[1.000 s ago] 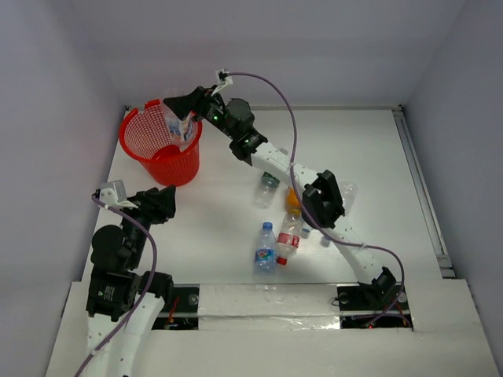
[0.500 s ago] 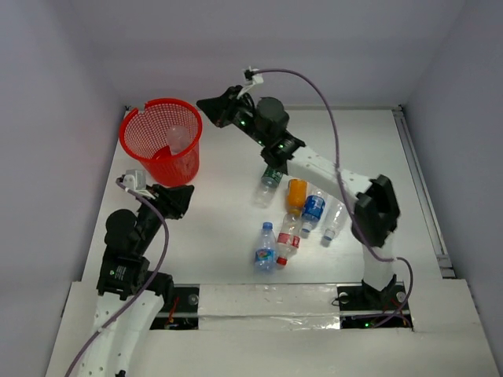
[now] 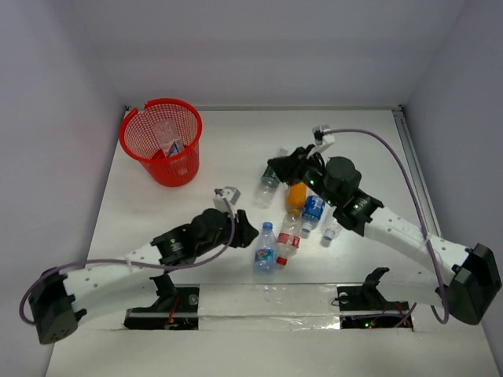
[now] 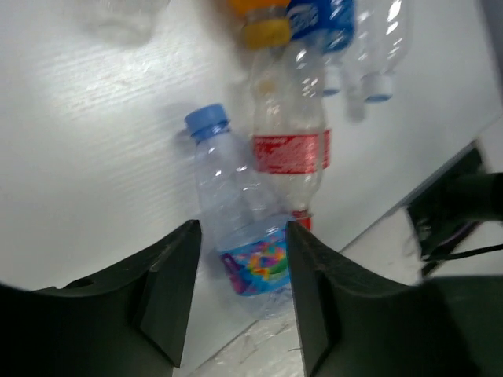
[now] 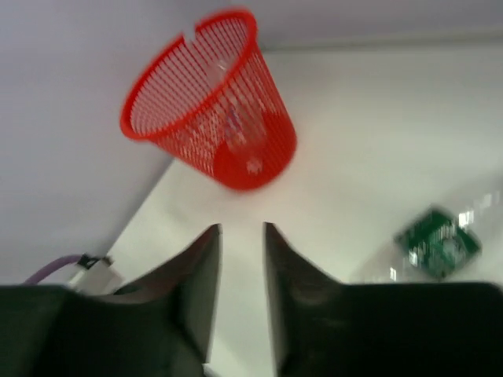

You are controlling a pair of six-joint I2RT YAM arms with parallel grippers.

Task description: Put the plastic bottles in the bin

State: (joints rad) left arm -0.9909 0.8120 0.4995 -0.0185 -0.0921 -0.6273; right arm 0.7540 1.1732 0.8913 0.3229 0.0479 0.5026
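Plastic bottles (image 3: 313, 209) lie in a loose bunch in the middle of the table (image 3: 220, 157). They are well apart from the bin (image 3: 179, 166), which stands upright at the far left with one clear bottle (image 3: 169, 135) inside it.

From above, the left gripper (image 3: 247, 234) reaches in low from the near left and sits just beside the blue-capped bottle (image 3: 266, 248), the nearest of the bunch. A red-labelled bottle (image 3: 288, 236) lies right against that one. The right gripper (image 3: 277, 163) hangs at the far side of the bunch, by the green-labelled bottle (image 3: 269, 182), and the orange bottle (image 3: 295, 195) is just beside its arm.

Over to the left wrist: the left gripper (image 4: 241, 228) has its fingers (image 4: 169, 290) apart. The blue-capped bottle (image 4: 236, 204) shows in the gap, lying flat on the table with its cap pointing away. Whether the fingers touch it, I cannot tell. The red-labelled bottle (image 4: 289, 149) lies alongside on the right, pressed against it, and the orange bottle (image 4: 263, 20) peeks in at the far edge.

Right wrist: the right gripper (image 5: 241, 229) has its fingers (image 5: 196, 275) a narrow gap apart, with nothing between them. The bin (image 5: 236, 141) sits beyond them on the white table. A pale bottle shape shows through its mesh. A blurred green patch (image 5: 438, 239) shows on the right.
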